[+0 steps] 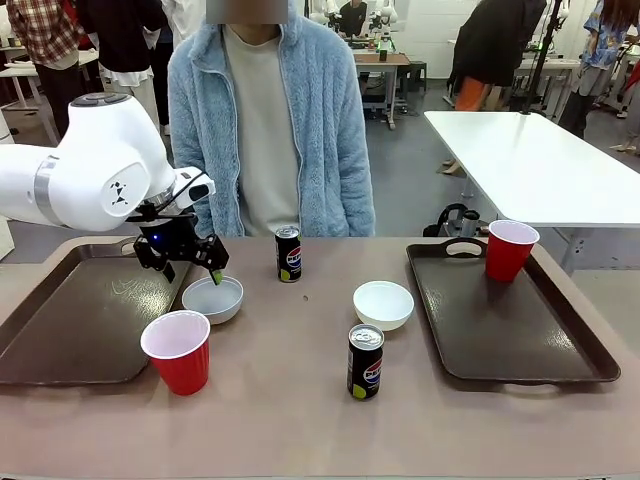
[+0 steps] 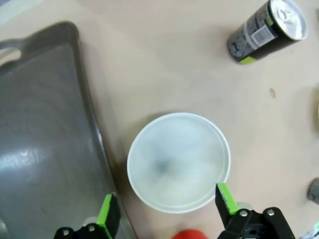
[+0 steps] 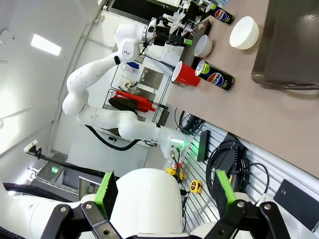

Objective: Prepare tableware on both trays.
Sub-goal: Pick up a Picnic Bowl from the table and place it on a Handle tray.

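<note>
Front view, two trays [image 1: 80,320] [image 1: 500,330], two cups [image 1: 178,350] [image 1: 511,250], two bowls [image 1: 213,298] [image 1: 384,303], two cans [image 1: 288,253] [image 1: 365,362], both hands [image 1: 190,272] [image 3: 164,191] apart

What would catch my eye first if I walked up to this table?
Probably the left arm's open tool poised just over a small pale bowl, beside the left tray. Next, the red cup standing alone on the right tray, with a person in a fluffy blue jacket at the far side.

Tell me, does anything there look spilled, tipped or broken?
Nothing stands out. Far Pepsi can, near Pepsi can, left red cup, right red cup, left bowl and right bowl all stand upright, unbroken; nothing looks spilled.
</note>
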Action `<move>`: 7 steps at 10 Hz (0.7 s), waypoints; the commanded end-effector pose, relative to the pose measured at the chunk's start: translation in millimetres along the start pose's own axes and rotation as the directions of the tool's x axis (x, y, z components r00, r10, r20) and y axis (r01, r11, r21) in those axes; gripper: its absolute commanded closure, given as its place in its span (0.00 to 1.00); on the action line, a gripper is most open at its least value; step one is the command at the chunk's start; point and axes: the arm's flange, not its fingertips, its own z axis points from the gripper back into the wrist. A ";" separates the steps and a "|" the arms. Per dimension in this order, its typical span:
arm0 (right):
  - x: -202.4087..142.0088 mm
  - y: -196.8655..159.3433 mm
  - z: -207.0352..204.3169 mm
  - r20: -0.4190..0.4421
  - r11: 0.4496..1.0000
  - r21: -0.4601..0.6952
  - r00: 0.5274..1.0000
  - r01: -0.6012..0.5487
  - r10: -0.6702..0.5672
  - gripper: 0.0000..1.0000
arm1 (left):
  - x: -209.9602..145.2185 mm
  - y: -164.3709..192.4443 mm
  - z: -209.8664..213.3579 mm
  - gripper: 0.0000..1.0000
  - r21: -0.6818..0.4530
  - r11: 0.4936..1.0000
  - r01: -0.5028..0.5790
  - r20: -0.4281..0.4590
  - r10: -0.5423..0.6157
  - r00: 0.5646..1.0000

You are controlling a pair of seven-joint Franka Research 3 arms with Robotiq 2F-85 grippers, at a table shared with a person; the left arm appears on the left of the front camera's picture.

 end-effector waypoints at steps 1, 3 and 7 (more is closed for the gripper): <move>-7.2 1.9 3.2 0.011 1.000 -0.001 1.000 -0.017 0.017 0.00 | 16.0 4.9 -3.4 0.00 0.012 1.000 -0.017 0.029 0.017 0.999; -7.2 1.9 3.2 0.011 1.000 -0.001 1.000 -0.017 0.017 0.00 | 35.7 8.4 -19.3 0.00 0.047 0.999 -0.019 0.036 0.017 0.999; -7.2 1.9 3.2 0.011 1.000 -0.001 1.000 -0.017 0.017 0.00 | 42.9 6.4 -54.0 0.00 0.063 0.997 0.041 0.003 -0.041 0.999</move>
